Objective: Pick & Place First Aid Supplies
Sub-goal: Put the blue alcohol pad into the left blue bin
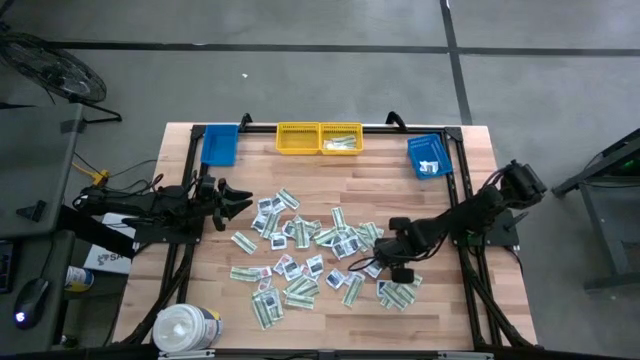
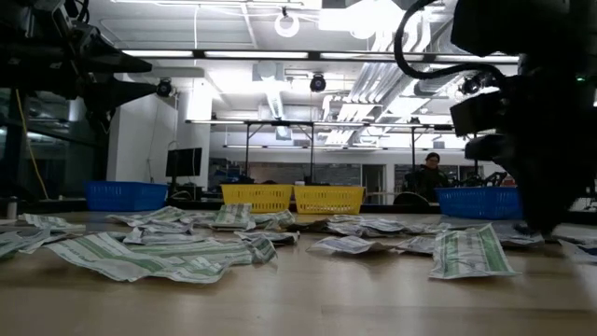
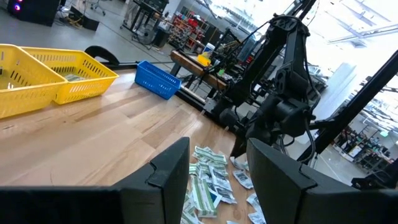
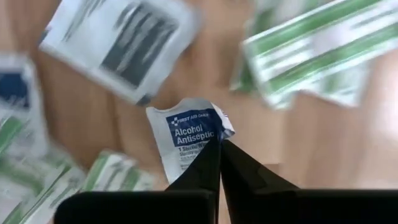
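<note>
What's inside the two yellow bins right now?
The right yellow bin holds a few pale green-white strip packets. The left yellow bin looks empty from above. In the low view their mesh walls hide whatever lies flat on the bottoms.

A grey concrete floor [image 1: 330, 25] with dark seams surrounds the wooden table [image 1: 330, 175]. Beyond the table's far edge, the room is a large workshop: white ceiling ducts [image 2: 392, 70] and bright strip lights [image 2: 252, 53] overhead, dark metal frames [image 2: 308, 140], and a seated person [image 2: 430, 173] far right.
</note>
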